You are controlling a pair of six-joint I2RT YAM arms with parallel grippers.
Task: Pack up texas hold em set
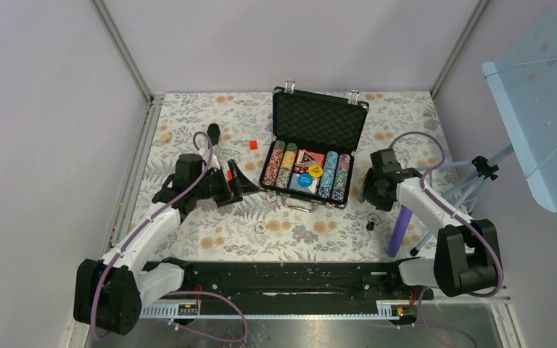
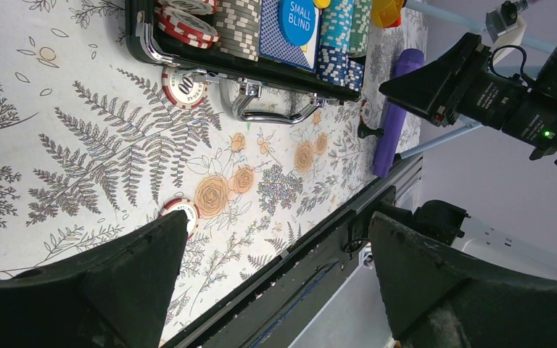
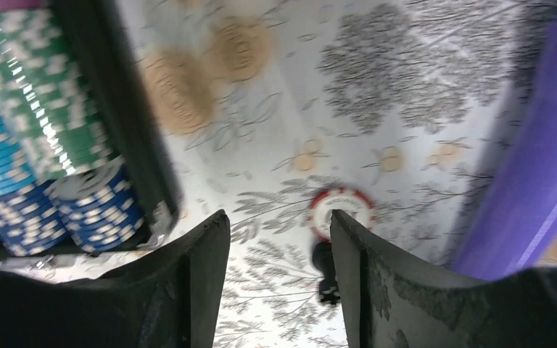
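Open black briefcase (image 1: pixel 319 119) of poker chips, set between two empty robot grippers.

We see the case's long axis running side to side. Its lid stands up on the far edge and its silver handle (image 1: pixel 301 205) faces the arm bases. The case sits just right of the left gripper (image 1: pixel 236 185) and just left of the right gripper (image 1: pixel 370 192). The left gripper's fingers are spread wide and hold nothing, with the arm stretched low and pointing sideways at the case. The right gripper's fingers stand partly apart, empty and aimed down at the table. A loose red-and-white chip (image 3: pixel 341 210) lies just beyond its fingertips.
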